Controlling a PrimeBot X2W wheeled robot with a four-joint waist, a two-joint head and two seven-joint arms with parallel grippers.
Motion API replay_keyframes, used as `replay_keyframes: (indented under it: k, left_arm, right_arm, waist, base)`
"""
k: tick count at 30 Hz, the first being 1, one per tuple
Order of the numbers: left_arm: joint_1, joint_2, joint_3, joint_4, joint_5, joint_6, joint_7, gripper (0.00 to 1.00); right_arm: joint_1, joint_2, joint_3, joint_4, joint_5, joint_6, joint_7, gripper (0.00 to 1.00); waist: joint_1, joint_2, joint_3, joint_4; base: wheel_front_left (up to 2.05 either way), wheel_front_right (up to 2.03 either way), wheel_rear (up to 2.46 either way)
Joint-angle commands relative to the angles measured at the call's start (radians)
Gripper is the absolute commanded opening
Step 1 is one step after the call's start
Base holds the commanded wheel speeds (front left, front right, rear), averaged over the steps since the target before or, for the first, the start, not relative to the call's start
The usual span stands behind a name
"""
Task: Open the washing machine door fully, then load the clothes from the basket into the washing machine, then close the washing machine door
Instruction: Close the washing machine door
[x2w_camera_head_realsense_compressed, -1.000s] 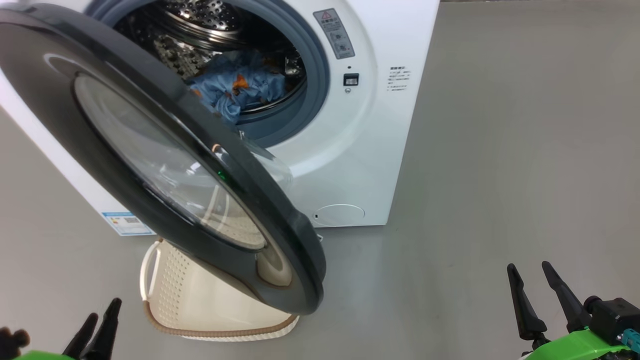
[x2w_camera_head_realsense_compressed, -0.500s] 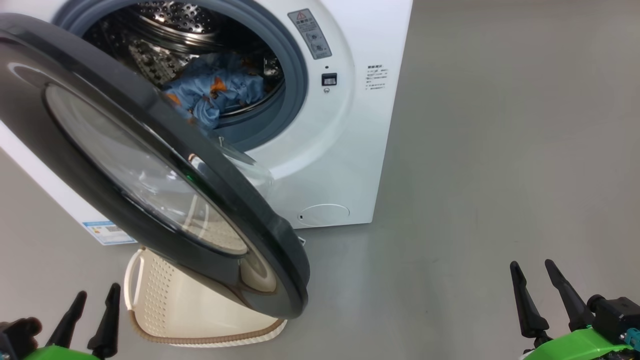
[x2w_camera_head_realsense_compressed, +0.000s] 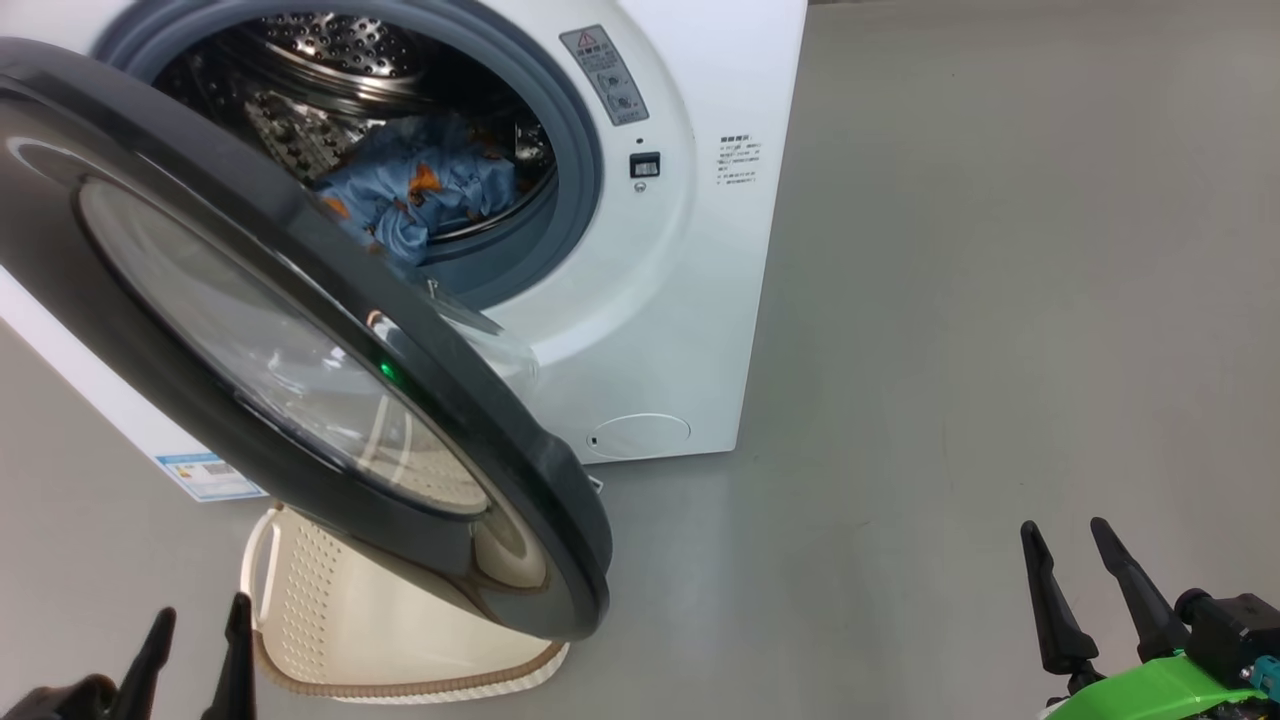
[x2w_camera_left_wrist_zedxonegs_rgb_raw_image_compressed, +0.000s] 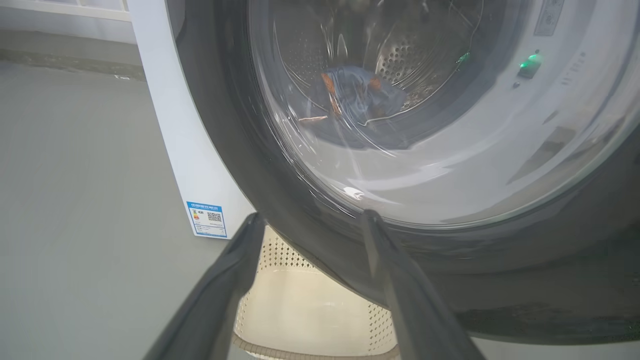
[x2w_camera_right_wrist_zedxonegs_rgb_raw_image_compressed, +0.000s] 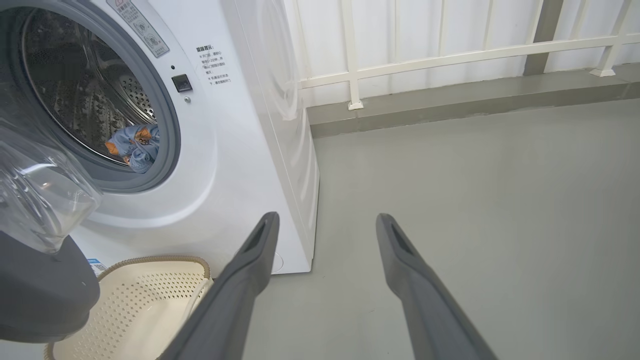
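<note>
Blue clothes (x2w_camera_head_realsense_compressed: 420, 195) are in (basket (x2w_camera_head_realsense_compressed: 310, 575) looks empty), so left fingers (x2w_camera_head_realsense_compressed: 238, 655) and right fingers (x2w_camera_head_realsense_compressed: 1045, 600), both spread and empty, must shut the door (x2w_camera_head_realsense_compressed: 560, 520).

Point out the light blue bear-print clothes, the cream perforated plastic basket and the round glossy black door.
Clothes (x2w_camera_head_realsense_compressed: 420, 195), head view, crumpled middle.
Basket (x2w_camera_right_wrist_zedxonegs_rgb_raw_image_compressed: 145, 292), right wrist view, perforated inside.
Door (x2w_camera_head_realsense_compressed: 570, 520), head view, lower rim.
</note>
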Motion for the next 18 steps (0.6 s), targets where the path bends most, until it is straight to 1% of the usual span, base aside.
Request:
replay_keyframes:
  k: [1, 6, 15, 16, 17, 18]
  left_arm:
    - [-0.01, 0.013, 0.05, -0.016, 0.028, -0.002, -0.01, 1.0]
    - [-0.003, -0.003, 0.063, -0.017, 0.051, -0.002, -0.01, 1.0]
    - [0.001, -0.004, 0.068, -0.027, 0.049, -0.002, -0.01, 1.0]
    - [0.001, -0.006, 0.071, -0.03, 0.049, -0.002, -0.01, 1.0]
    - [0.003, -0.008, 0.073, -0.031, 0.048, -0.002, -0.01, 1.0]
    - [0.003, -0.008, 0.073, -0.031, 0.048, -0.002, -0.01, 1.0]
  right_arm:
    - [-0.009, -0.011, 0.02, -0.022, 0.009, 0.002, -0.005, 1.0]
    - [-0.009, -0.012, 0.022, -0.022, 0.009, 0.002, -0.005, 1.0]
    - [-0.012, -0.013, 0.029, -0.025, 0.009, 0.002, -0.005, 1.0]
    - [-0.014, -0.013, 0.031, -0.026, 0.01, 0.002, -0.005, 0.5]
    - [-0.016, -0.012, 0.034, -0.029, 0.01, 0.002, -0.005, 0.39]
    - [-0.016, -0.012, 0.034, -0.029, 0.01, 0.002, -0.005, 0.39]
  waist:
    - [0.0, 0.0, -0.002, 0.0]
    - [0.0, 0.0, -0.005, 0.002]
    - [0.0, 0.0, -0.015, 0.008]
    - [0.0, 0.0, -0.016, 0.008]
    - [0.0, 0.0, -0.02, 0.009]
    - [0.0, 0.0, -0.02, 0.009]
  base:
    - [0.0, 0.0, 0.0]
    - [0.0, 0.0, 0.0]
    - [0.0, 0.0, 0.0]
    - [0.0, 0.0, 0.0]
    - [0.0, 0.0, 0.0]
    - [0.0, 0.0, 0.0]
